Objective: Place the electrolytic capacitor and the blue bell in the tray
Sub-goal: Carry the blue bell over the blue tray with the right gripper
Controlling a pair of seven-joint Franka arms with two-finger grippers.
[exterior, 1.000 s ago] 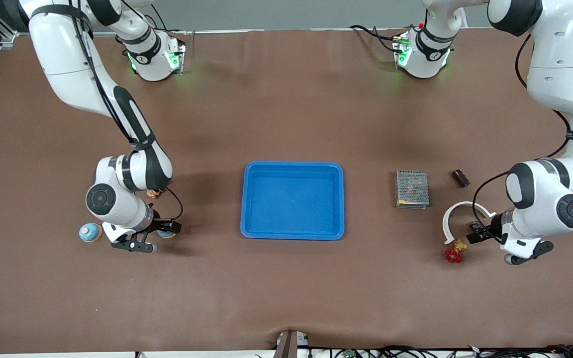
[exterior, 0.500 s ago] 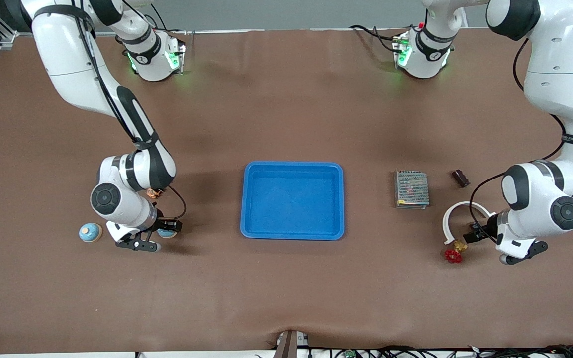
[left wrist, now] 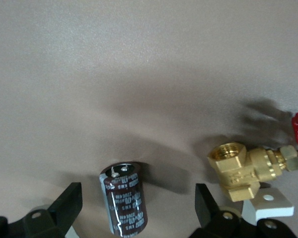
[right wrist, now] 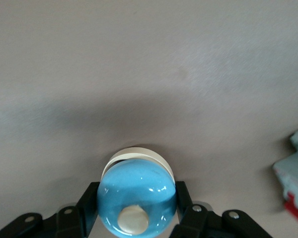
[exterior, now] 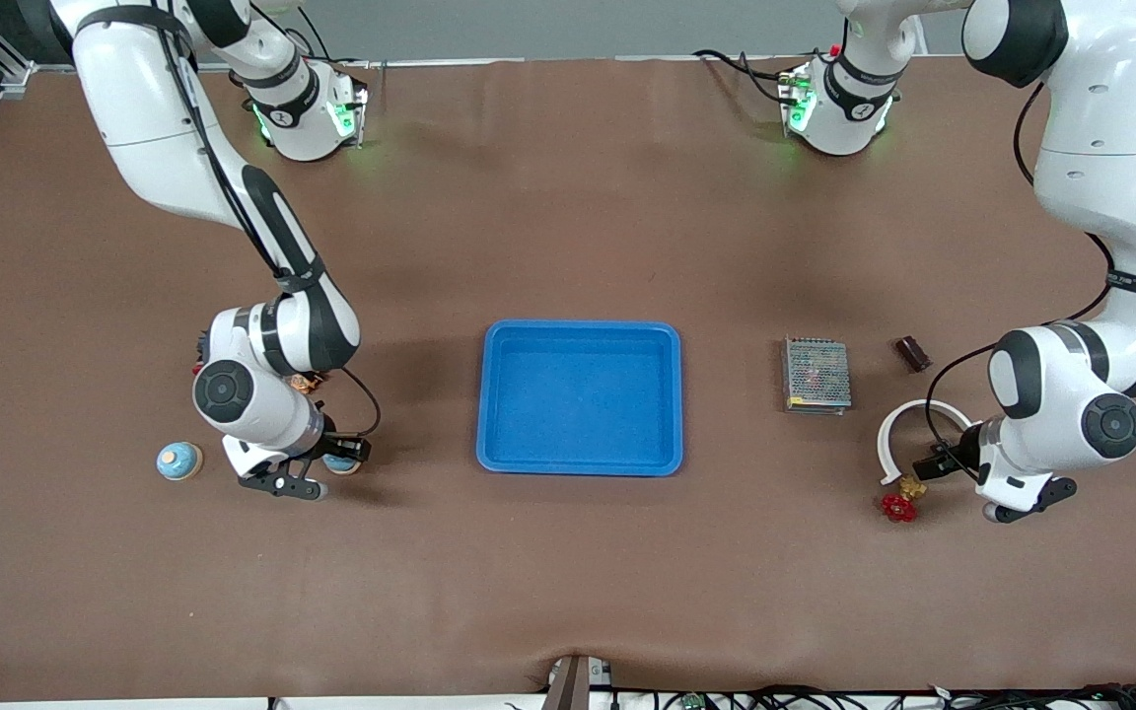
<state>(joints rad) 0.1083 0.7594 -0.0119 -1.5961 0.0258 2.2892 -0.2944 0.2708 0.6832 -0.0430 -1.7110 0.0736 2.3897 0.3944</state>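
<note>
Blue bell [right wrist: 136, 196] pinched between right gripper [right wrist: 136, 208] fingers [right wrist: 185, 208], capacitor [left wrist: 124, 202] lying between left gripper [left wrist: 134, 210] spread fingers [left wrist: 67, 203]

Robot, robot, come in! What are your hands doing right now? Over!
Right gripper shut on blue bell, low at table. Left gripper open around electrolytic capacitor; brass valve close beside. Tray empty.
</note>
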